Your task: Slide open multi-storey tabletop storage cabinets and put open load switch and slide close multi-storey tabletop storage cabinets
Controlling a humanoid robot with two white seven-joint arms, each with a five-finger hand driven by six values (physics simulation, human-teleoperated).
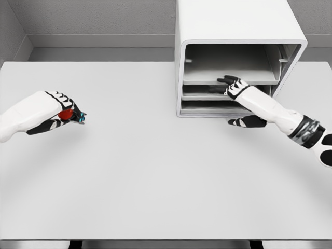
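The white multi-storey storage cabinet (241,31) stands at the back of the table, right of centre, its front open onto grey trays (223,75). My right hand (234,88) reaches into the cabinet front at the middle tray, fingers spread flat on the tray edge, thumb hanging below; it grasps nothing. At the far left, my left hand (66,114) hovers over the table, fingers curled around the load switch (68,114), a small red object with a teal and black tip poking out to the right.
The white table (155,176) spreads wide between both hands. A grey wall runs behind the cabinet. The table's front edge lies at the bottom of the view.
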